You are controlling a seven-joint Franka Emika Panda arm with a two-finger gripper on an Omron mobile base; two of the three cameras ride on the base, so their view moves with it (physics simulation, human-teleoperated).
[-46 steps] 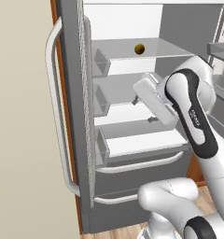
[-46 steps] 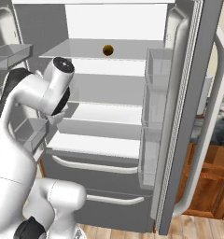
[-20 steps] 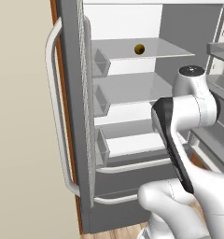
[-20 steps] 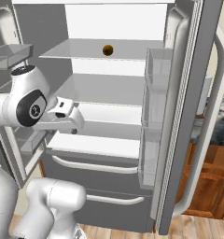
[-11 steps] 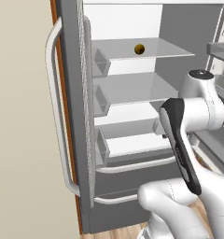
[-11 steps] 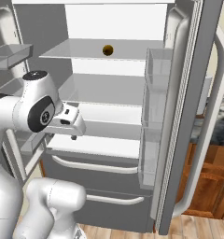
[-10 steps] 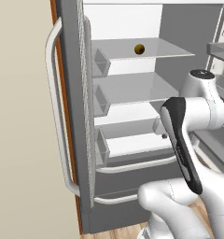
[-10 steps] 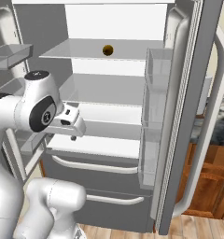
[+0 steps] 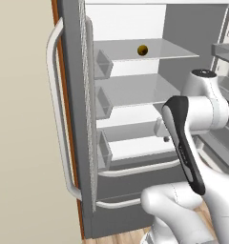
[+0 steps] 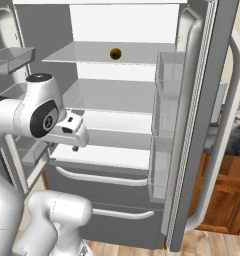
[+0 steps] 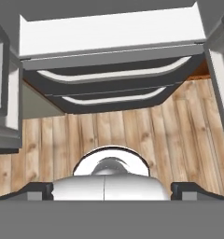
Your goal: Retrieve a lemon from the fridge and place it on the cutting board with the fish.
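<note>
The fridge (image 9: pixel 88 119) stands with both doors swung wide, white handles (image 9: pixel 59 119) at the left. On the upper clear shelf (image 10: pixel 107 55) sits the lemon (image 10: pixel 115 53), alone near the front. Lower and nearer, the gripper (image 10: pixel 76 142) hangs in front of the bottom shelf, pointing down at the drawers (image 11: pixel 109 88) and wooden floor (image 11: pixel 132 135); its finger spread I cannot tell.

**Fridge shelves and load**

The fridge (image 9: pixel 83 119) stands open on a wooden floor (image 11: pixel 109 130). Its interior carries clear shelves. The lemon (image 9: pixel 142 49) rests directly on the upper shelf (image 10: pixel 92 55), toward the front. Two drawers (image 11: pixel 109 88) sit below the shelves.
</note>
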